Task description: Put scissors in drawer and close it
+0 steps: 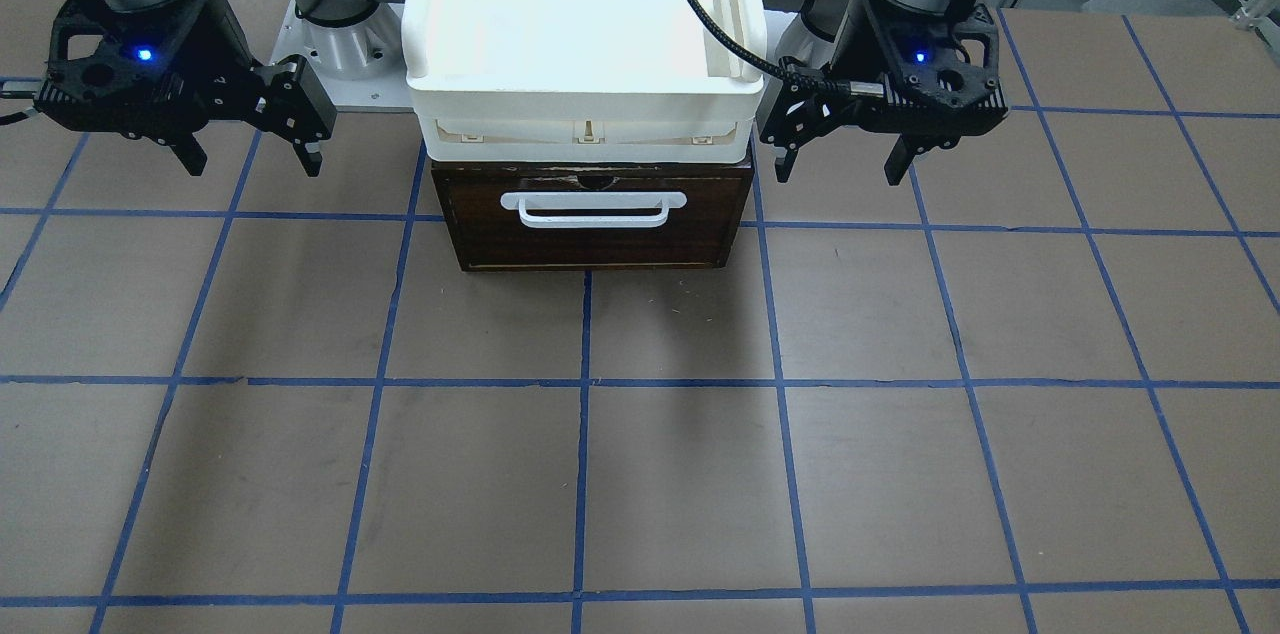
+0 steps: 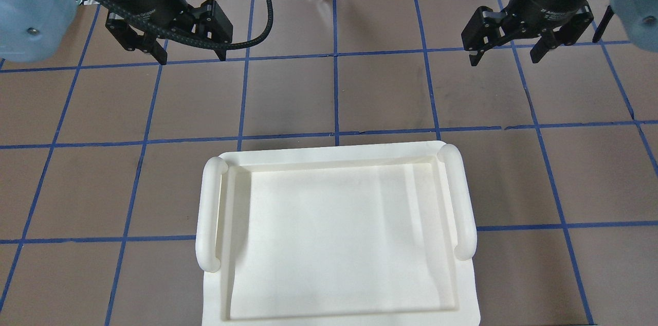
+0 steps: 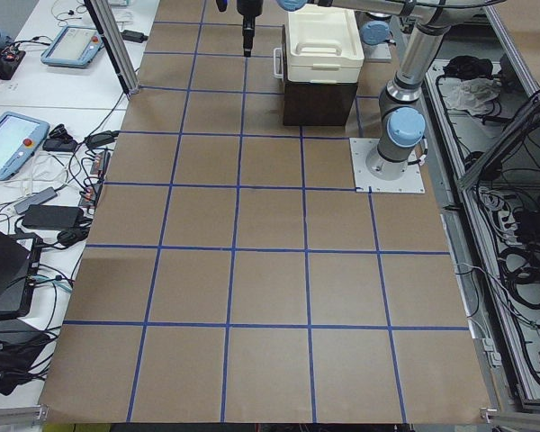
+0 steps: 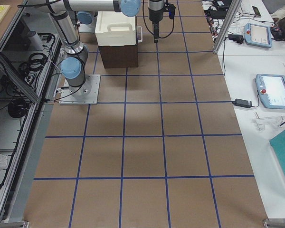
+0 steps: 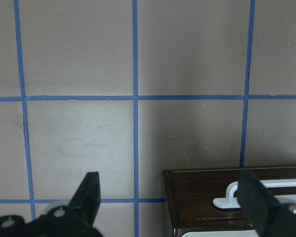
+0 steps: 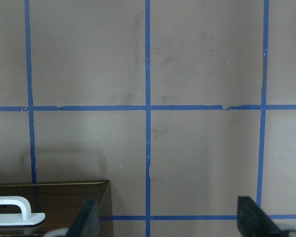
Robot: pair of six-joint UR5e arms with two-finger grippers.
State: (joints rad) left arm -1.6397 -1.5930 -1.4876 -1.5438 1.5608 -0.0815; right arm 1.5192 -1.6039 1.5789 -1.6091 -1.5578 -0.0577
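I cannot find the scissors in any of my views, so I cannot tell where they are. The drawer (image 1: 600,244) is near the robot's base, in the middle between the two arms. Its dark brown front faces the operators' side, and the white bar handle (image 1: 592,207) lies across the upper part of the front. The front looks flush with the dark box around it, so the drawer appears pushed in, and I see nothing of its inside. A white tray (image 1: 585,104) with rounded rims sits directly on top of the box and covers it fully in the overhead view.

The left hand (image 1: 838,169) hangs just beside the box on the robot's left side, above the tabletop (image 1: 640,474). Its two fingers (image 5: 91,190) are spread wide apart and nothing is between them. In its wrist camera, the corner of the drawer front and one end of the handle show between the fingers.

The right hand (image 1: 253,162) hangs on the other side of the box, a little more apart from it. It is also spread wide and it grips nothing.

The tabletop is brown, with blue tape lines (image 1: 583,382) that make a grid of squares.
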